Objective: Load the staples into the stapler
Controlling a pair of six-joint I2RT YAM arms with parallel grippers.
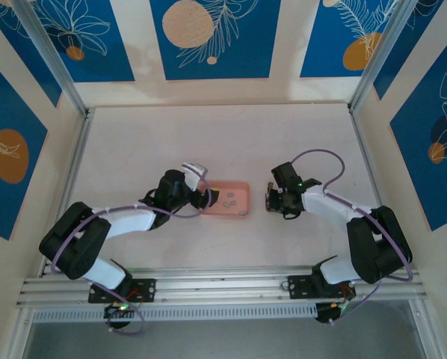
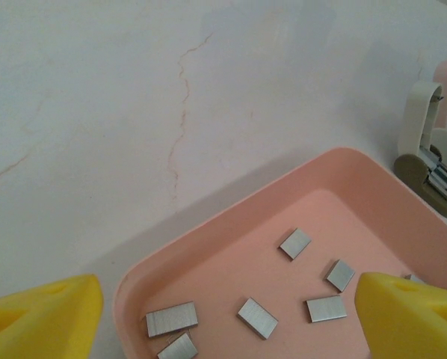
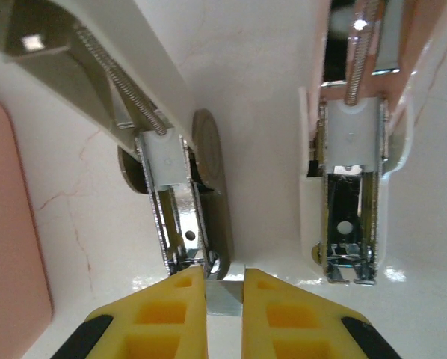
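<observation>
The white marbled table (image 1: 134, 149) carries a pink tray (image 2: 231, 217) near its middle, with the stapler (image 2: 421, 142) just to the tray's right and apart from it. The stapler (image 3: 167, 176) lies opened, its metal magazine channel and spring exposed.

The left end effector (image 2: 229, 292) hovers over the tray's left part, its yellow fingers (image 2: 44, 318) spread wide with nothing between them. The right end effector (image 3: 225, 280) sits at the stapler's magazine end, its fingers (image 3: 164, 314) pressed together on a small grey strip (image 3: 225, 298).

The other staples (image 2: 294, 244), about seven short grey pieces, lie scattered flat on the tray floor.
</observation>
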